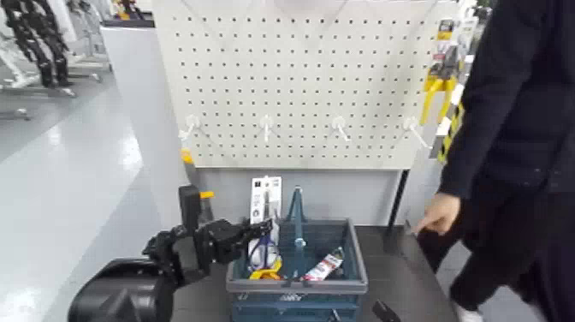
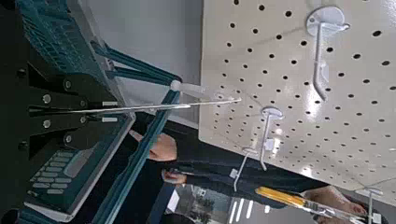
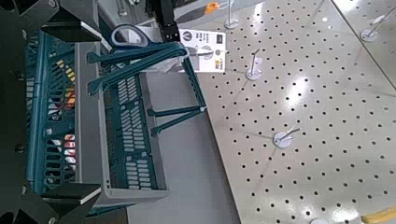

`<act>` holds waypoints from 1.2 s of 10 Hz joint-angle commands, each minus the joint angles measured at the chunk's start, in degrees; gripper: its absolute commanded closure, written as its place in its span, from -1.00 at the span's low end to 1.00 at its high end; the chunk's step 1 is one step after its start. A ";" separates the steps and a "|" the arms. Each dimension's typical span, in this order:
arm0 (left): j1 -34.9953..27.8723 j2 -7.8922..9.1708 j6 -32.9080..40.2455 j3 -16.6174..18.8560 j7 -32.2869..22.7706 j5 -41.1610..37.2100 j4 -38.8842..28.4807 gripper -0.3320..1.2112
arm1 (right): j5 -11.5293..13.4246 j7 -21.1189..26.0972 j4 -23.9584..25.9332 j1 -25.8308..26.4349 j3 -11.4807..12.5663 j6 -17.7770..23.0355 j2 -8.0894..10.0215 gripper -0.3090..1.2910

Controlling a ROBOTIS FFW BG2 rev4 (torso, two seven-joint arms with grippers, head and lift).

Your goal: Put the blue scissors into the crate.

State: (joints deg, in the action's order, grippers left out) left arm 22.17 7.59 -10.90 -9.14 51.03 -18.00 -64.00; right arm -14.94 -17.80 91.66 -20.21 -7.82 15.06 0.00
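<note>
The blue scissors [image 1: 263, 248] hang on a tall white card [image 1: 265, 199], upright over the left half of the crate [image 1: 351, 272], with the loop handles down inside the rim. My left gripper [image 1: 258, 229] reaches in from the left and is shut on the card. In the left wrist view the card [image 2: 177, 106] shows edge-on between the fingers [image 2: 91, 93]. The right wrist view shows the scissors [image 3: 131, 37], the card [image 3: 207, 53] and the crate [image 3: 91, 121] from the front. My right gripper [image 1: 385, 310] stays low at the crate's front right, jaws apart and empty.
The crate's upright handle [image 1: 297, 216] stands just right of the card. A yellow-handled tool [image 1: 267, 274] and a red-and-white pack [image 1: 323, 267] lie inside. A pegboard [image 1: 299, 77] with bare hooks stands behind. A person's hand [image 1: 436, 214] hangs at the right, beside hanging yellow tools [image 1: 436, 90].
</note>
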 commanded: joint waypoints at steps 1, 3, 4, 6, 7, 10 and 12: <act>0.50 -0.21 -1.14 0.00 -0.06 2.79 2.12 0.72 | 0.00 -0.13 -0.08 0.00 -0.09 -0.03 -0.18 -0.42; 0.59 -0.04 -1.84 -0.26 0.03 4.29 2.56 -0.62 | 0.00 -0.13 -0.08 0.09 0.00 -0.03 -0.18 -0.42; 0.50 -0.04 -1.49 -0.18 -0.06 4.38 2.21 -0.58 | -0.09 -0.21 -0.08 0.00 0.00 -0.03 -0.18 -0.42; 0.33 -0.12 -1.14 -0.09 -0.06 4.38 1.68 -0.60 | -0.09 -0.21 -0.08 0.00 0.08 -0.03 -0.18 -0.42; 0.41 -0.12 -1.05 -0.09 -0.06 4.38 1.60 -0.60 | -0.09 -0.21 -0.08 0.00 0.08 -0.03 -0.09 -0.42; -1.87 -0.12 0.62 0.53 -2.34 4.82 -2.97 -0.60 | -0.26 -0.21 -0.16 0.00 0.26 -0.03 -0.09 -0.42; -8.46 1.11 1.50 0.88 -7.88 5.52 -13.70 -0.58 | -0.35 -0.30 -0.08 -0.09 0.35 0.06 0.00 -0.42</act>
State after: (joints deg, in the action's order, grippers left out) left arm 16.09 8.26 -9.56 -8.45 43.48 -12.64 -74.16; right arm -15.29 -18.10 91.56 -20.23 -7.46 15.08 0.00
